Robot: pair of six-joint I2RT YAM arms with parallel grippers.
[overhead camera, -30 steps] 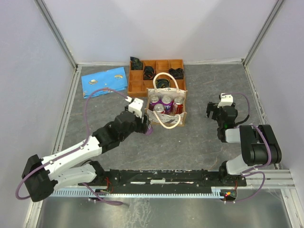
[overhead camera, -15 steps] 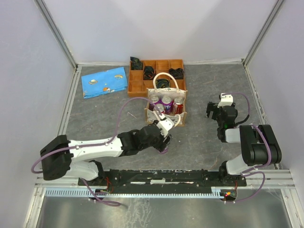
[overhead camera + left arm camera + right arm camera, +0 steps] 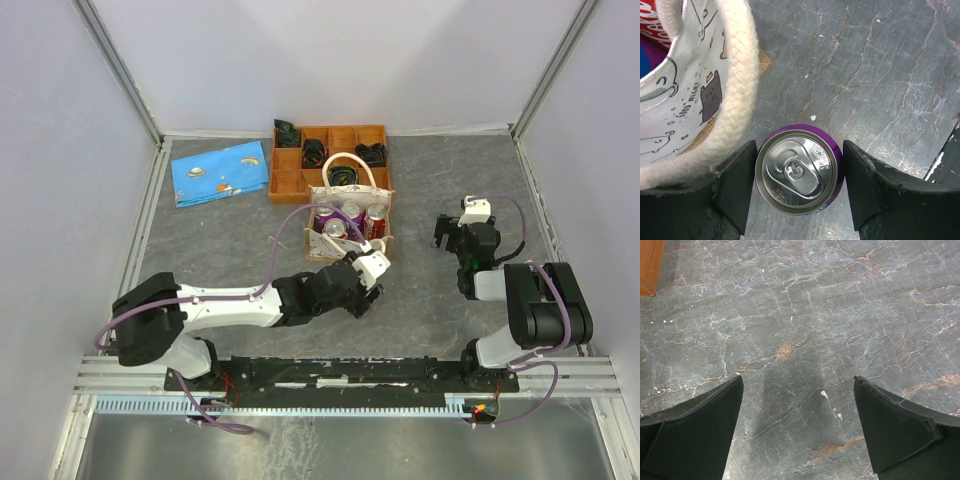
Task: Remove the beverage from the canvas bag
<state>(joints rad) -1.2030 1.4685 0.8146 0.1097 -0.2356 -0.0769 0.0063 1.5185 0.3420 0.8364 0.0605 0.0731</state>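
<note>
- The beverage (image 3: pixel 800 170), a purple can with its silver top facing the left wrist camera, is sitting upright just outside the canvas bag (image 3: pixel 675 100), right beside the bag's thick rope handle (image 3: pixel 737 90).
- The left gripper (image 3: pixel 800 174) is clamping it, with both dark fingers (image 3: pixel 737 187) pressing on the can's sides and closed only to its width, probably so that it does not tip.
- This view is not showing whether the can is resting on the grey table (image 3: pixel 880 75) or hanging just above it.
- In the top external view, the left arm is reaching across to the near right corner of the canvas bag (image 3: pixel 325 245), and the left gripper (image 3: pixel 370 277) is covering the can from above.
- The bag is standing open-mouthed with other cans (image 3: pixel 350 215) showing inside it. A wooden tray (image 3: pixel 290 183) is lying just behind the bag.
- The right gripper (image 3: pixel 447 230) is waiting well to the right of the bag, apparently parked out of the working arm's way.
- In the right wrist view, its fingers (image 3: pixel 695 430) are gaping wide, with nothing but bare table between them.
</note>
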